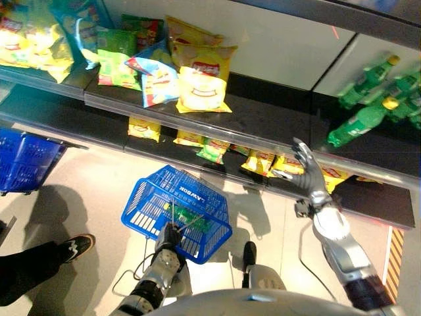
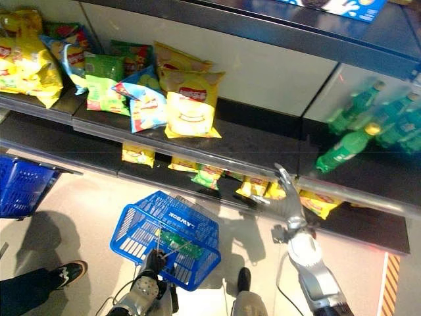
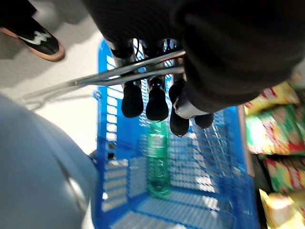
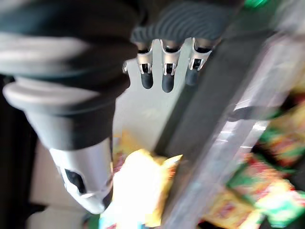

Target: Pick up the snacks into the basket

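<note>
**Basket held low, right hand open at the lower shelf**

A blue basket [image 1: 176, 212] is carried by the left hand [image 1: 170, 238], whose fingers [image 3: 132, 99] are curled round the wire handle [image 3: 128, 72]; the handle is seen crossing just above the dark fingertips in the left wrist view. Below those fingers, inside the basket, a green bottle [image 3: 157, 162] is seen lying on the basket floor.

The right hand [image 1: 308, 172] is raised in front of the lower shelf [image 1: 197, 153], its fingers [image 4: 163, 71] straight and slightly spread, with nothing held between them. Yellow snack bags [image 1: 263, 161] are seen on that shelf just beside and behind the fingertips, one more yellow bag [image 1: 333, 176] lying on the far side of the hand. A green bag [image 1: 212, 151] is seen farther along the same shelf, towards the basket.

Well above the right fingers, on the upper shelf [image 1: 250, 118], a large yellow bag [image 1: 200, 79] is propped beside a blue bag [image 1: 154, 74] and green bags [image 1: 117, 58]. Green bottles [image 1: 378, 99] stand on the shelf section above and outward of the right hand.

A second blue basket [image 1: 25, 159] is seen far beyond the left hand, and a person's shoe [image 1: 77, 247] rests on the floor near it.
</note>
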